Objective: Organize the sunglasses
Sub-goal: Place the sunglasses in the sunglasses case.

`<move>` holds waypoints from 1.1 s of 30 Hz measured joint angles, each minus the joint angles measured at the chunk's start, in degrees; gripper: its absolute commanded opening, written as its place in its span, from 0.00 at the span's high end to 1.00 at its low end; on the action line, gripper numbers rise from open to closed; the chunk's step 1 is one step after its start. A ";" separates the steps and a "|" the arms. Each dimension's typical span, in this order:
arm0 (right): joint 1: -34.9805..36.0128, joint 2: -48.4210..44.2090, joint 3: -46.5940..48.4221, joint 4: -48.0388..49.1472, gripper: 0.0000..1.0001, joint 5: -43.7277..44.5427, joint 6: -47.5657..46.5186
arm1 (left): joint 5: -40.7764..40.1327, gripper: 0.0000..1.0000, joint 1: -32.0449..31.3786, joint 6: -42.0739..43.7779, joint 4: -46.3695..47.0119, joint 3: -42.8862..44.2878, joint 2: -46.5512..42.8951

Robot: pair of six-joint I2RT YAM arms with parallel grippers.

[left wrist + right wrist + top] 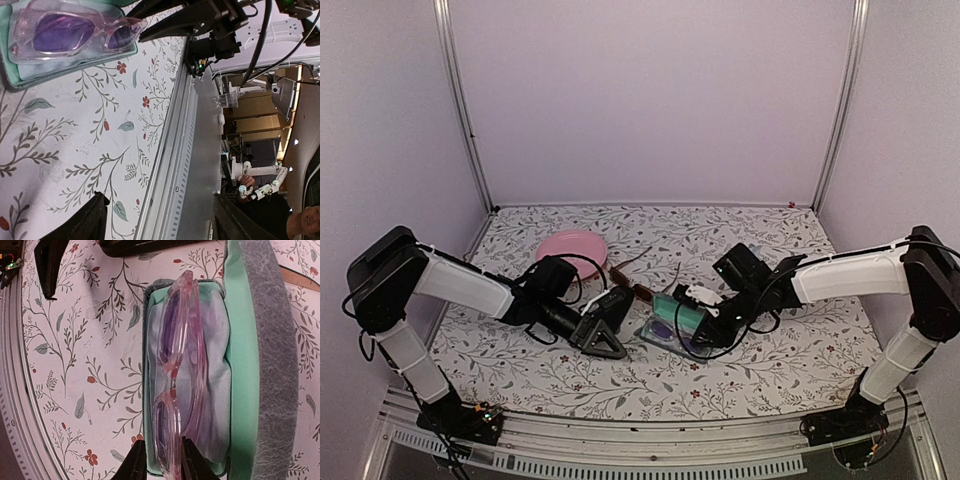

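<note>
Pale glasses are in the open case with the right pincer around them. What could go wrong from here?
The right pincer closely flanks the glasses; pulling away could snag and drag them out of the case. They seem to sit on edge, so the lid might pinch them. The brown sunglasses lie close by and could get knocked.

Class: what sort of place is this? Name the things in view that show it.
Probably a robot lab test booth: pale walls on metal posts enclose a floral table, and beyond its edge a cluttered workshop shows.
</note>
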 measured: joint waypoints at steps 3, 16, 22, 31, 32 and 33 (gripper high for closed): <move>0.00 -0.85 0.00 -0.33 0.72 0.76 0.26 | 0.00 0.27 0.00 -0.04 0.20 0.00 0.00; 0.00 -4.02 0.13 -0.66 0.69 1.88 1.11 | -1.05 0.28 0.00 -0.09 0.81 0.00 -0.02; 1.40 -4.70 0.02 0.00 0.61 3.30 3.04 | -5.09 0.27 0.00 -0.04 0.55 0.02 -1.79; 6.36 -12.81 -4.35 5.99 0.35 11.89 9.86 | -18.25 0.23 -1.57 2.97 -0.74 1.57 -5.38; 6.47 -14.49 -4.94 6.49 0.33 13.00 10.67 | -20.15 0.23 -2.23 3.69 -0.85 1.75 -5.84; 6.47 -16.06 -5.42 6.84 0.31 14.14 11.45 | -22.08 0.23 -2.95 4.35 -0.92 2.01 -6.19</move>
